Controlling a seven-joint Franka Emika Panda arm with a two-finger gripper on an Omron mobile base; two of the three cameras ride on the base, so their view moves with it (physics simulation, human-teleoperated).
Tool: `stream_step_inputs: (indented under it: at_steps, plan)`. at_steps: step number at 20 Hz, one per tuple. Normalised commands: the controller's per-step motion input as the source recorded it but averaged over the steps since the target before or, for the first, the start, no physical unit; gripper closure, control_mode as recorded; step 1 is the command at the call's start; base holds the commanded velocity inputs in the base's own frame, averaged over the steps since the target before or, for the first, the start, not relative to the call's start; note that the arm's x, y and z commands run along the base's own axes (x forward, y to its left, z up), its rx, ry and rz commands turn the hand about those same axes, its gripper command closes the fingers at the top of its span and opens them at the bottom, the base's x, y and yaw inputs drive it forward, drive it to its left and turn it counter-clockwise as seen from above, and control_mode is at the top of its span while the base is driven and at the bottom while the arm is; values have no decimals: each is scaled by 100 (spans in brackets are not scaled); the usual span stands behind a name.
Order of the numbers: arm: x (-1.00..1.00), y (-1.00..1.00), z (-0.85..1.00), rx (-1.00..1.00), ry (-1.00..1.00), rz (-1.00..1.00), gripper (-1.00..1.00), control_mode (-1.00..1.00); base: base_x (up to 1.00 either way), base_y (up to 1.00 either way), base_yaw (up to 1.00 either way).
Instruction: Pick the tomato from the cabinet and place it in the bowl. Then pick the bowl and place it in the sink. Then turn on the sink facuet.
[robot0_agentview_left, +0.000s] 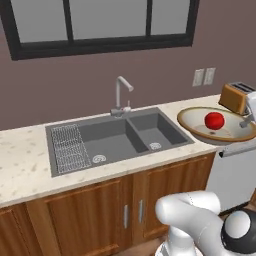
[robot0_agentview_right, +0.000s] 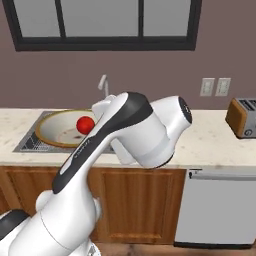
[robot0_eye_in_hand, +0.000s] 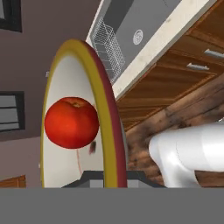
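Observation:
The bowl (robot0_agentview_left: 200, 125), cream inside with a tan rim, hangs in the air right of the sink (robot0_agentview_left: 115, 140), above the counter's edge. The red tomato (robot0_agentview_left: 214, 120) rests inside it. My gripper (robot0_agentview_left: 246, 121) is shut on the bowl's right rim. In the hand view the bowl (robot0_eye_in_hand: 107, 113) is seen edge-on with the tomato (robot0_eye_in_hand: 71, 122) against its inside, and my gripper (robot0_eye_in_hand: 109, 177) clamps the rim at the bottom. In the right base view the bowl (robot0_agentview_right: 57, 131) and tomato (robot0_agentview_right: 86, 124) sit over the sink, behind my arm. The faucet (robot0_agentview_left: 122, 95) stands behind the basins. The shelf cabinet is out of view.
A toaster (robot0_agentview_left: 237, 97) stands on the counter at the far right, below two wall outlets (robot0_agentview_left: 204, 76). A wire rack (robot0_agentview_left: 69, 147) lies in the sink's left basin. Wooden cabinet doors (robot0_agentview_left: 100, 210) and a grey dishwasher (robot0_agentview_left: 232, 175) are under the counter.

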Motion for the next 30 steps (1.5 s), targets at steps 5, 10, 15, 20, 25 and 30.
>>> stream_step_inputs:
  at_steps: [5, 10, 15, 20, 25, 30]
  plan:
    - [0, 0, 0, 0, 0, 0, 100, 100, 21, -57, 29]
    - [0, 0, 0, 0, 0, 0, 100, 100, 45, -48, 22]
    - [0, 0, 0, 0, 0, 0, 100, 100, 31, -5, 2]
    - [0, 0, 0, 0, 0, 0, 100, 100, 15, 0, 0]
    - [0, 0, 0, 0, 0, 0, 100, 100, 35, 0, -1]
    - [0, 0, 0, 0, 0, 0, 100, 100, 49, 7, 0]
